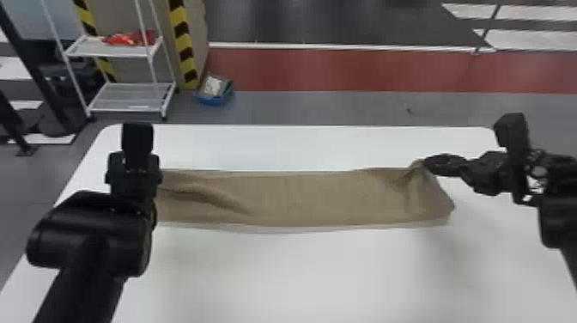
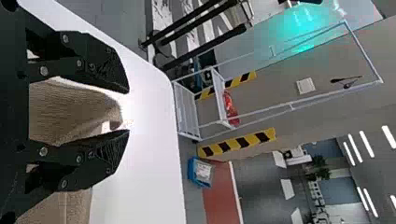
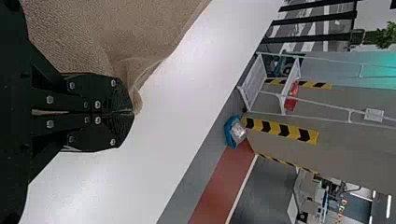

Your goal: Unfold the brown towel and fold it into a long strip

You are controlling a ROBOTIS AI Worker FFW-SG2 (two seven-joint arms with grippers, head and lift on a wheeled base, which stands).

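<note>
As I look out through the head camera, I see a small blue box (image 1: 209, 101) on the grey floor (image 1: 309, 109), whitish contents (image 1: 213, 85) inside. On the white rectangular table (image 1: 300, 148), the brown woven towel (image 1: 317, 197) lies as a long strip, its long axis running left to right. My left gripper (image 1: 133, 178) points forward at its left end, jaws spread with loose cloth between them; my right gripper (image 1: 426, 161) reaches in from the right, clenched on the towel near its far right corner
</note>
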